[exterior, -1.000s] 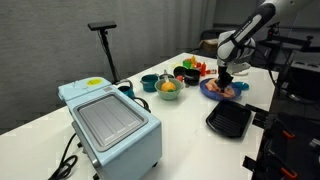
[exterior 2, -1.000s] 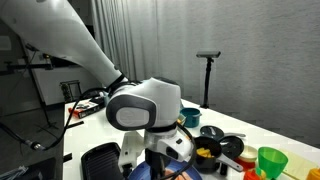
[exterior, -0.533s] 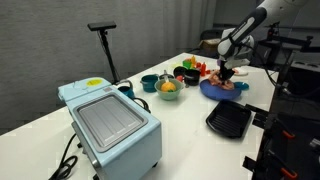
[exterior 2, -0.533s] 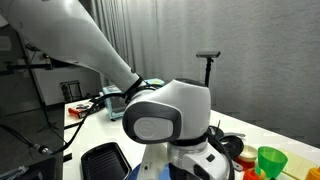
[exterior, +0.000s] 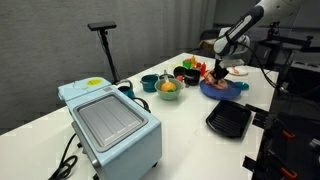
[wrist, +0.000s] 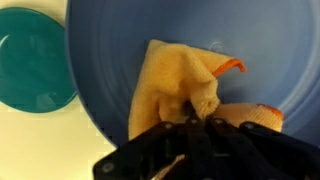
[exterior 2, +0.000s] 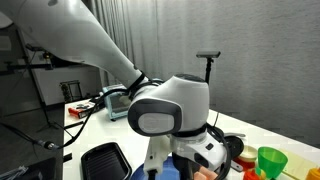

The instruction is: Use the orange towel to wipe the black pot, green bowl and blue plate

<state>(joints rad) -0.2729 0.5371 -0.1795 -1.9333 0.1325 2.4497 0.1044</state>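
Observation:
My gripper [wrist: 195, 128] is shut on the orange towel [wrist: 178, 85], which hangs bunched from the jaws over the blue plate [wrist: 120, 30]. In an exterior view the gripper [exterior: 221, 70] holds the towel [exterior: 222, 74] just above the blue plate [exterior: 224, 91] at the table's far right. The black pot [exterior: 187, 75] stands behind the plate. A round teal-green dish [wrist: 35, 60] lies left of the plate in the wrist view. A bright green bowl [exterior 2: 270, 160] shows at the lower right of an exterior view, where the arm hides the plate and towel.
A light blue toaster oven [exterior: 110, 120] fills the near left. A black tray [exterior: 230, 120] lies at the front right and also shows in an exterior view [exterior 2: 105, 158]. A teal cup [exterior: 148, 82] and a bowl with an orange fruit [exterior: 168, 90] sit mid-table.
The gripper has risen a little off the blue plate and shifted slightly toward the back, still holding the orange towel. The arm has shifted a little in the other exterior view.

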